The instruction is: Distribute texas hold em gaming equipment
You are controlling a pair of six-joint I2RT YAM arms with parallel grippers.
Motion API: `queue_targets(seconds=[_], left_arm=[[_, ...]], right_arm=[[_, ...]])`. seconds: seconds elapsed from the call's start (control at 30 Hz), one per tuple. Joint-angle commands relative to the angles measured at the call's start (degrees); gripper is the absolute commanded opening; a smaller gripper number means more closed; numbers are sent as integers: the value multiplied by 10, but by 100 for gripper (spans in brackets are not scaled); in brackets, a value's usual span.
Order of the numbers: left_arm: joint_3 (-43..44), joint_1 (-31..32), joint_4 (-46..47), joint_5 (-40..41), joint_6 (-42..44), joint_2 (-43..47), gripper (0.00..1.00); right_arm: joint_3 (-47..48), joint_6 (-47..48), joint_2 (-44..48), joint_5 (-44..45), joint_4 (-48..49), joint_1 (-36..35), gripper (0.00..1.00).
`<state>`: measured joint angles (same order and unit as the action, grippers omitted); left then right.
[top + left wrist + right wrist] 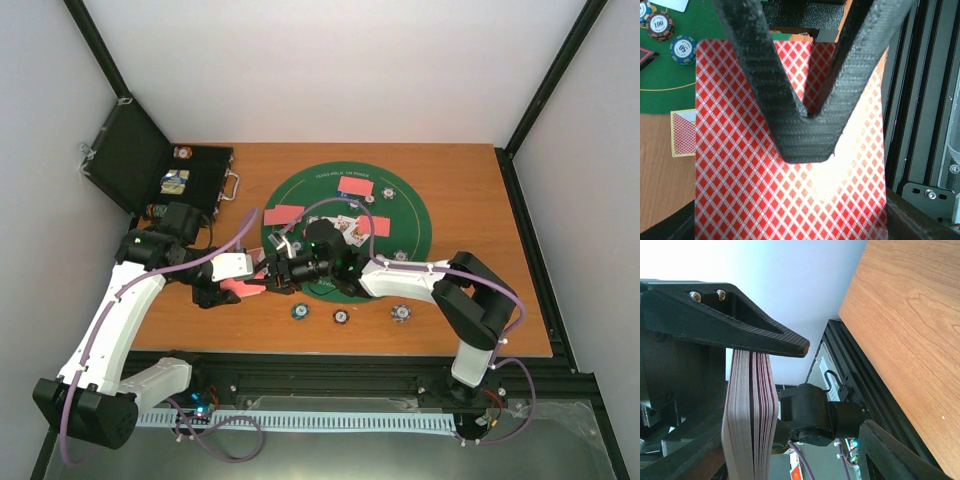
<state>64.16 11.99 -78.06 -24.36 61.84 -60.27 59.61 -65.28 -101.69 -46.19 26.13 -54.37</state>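
**A:** Where could this go wrong?

**B:** At the handover, left of centre in the top view. The left end effector (810, 137) is clamped on the deck (740, 165), just off the mat's (412, 222) left edge. The right end effector (272, 272) stands partly wide at the deck's edge, gripping nothing I can see. If a finger catches several cards, or drags sideways, the deck could fan out and spill onto the counter (470, 190).

**A:** And the case?

**B:** The case (128, 150), upper left, lies open. One chip (181, 152) shows inside, plus small items I can't make out. Three chips (341, 317) lie on the counter below the mat.
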Motion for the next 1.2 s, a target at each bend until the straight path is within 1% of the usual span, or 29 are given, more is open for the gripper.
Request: queue_targets(seconds=[0.0,0.07,0.17,0.23,0.27,0.3,0.4,0.43,0.57,0.67,0.73,0.93,1.1,1.17], left_arm=[[29,-3,-5,-15,0,3,22],[28,-2,-4,-13,1,3,22],[25,-2,-4,-10,2,4,22],[22,-2,-2,-10,3,4,22],[22,-2,-2,-11,3,4,22],[22,-2,-2,-11,3,5,22],[19,-2,1,-12,2,6,22],[17,-2,2,-11,3,7,22],[14,-2,3,-6,5,8,22],[14,-2,4,-5,6,8,22],[15,-2,2,-4,5,7,22],[9,-2,3,4,10,9,22],[10,-2,3,4,9,9,22],[11,-2,3,5,8,7,22]], right_arm=[[-17,19,14,-2,-30,11,62],[-23,20,21,-2,-33,13,58],[-32,23,38,3,-41,19,51],[-31,33,51,13,-60,22,47],[-28,39,56,20,-87,25,44],[-29,41,60,22,-91,28,40],[-32,30,65,13,-81,32,34],[-31,29,69,13,-80,32,31],[-30,23,87,15,-79,33,12],[-30,25,95,16,-92,36,5],[-30,31,101,17,-106,40,3],[-53,43,138,15,-130,71,3],[-77,67,180,-4,-169,144,3],[-79,89,191,-9,-204,177,3]])
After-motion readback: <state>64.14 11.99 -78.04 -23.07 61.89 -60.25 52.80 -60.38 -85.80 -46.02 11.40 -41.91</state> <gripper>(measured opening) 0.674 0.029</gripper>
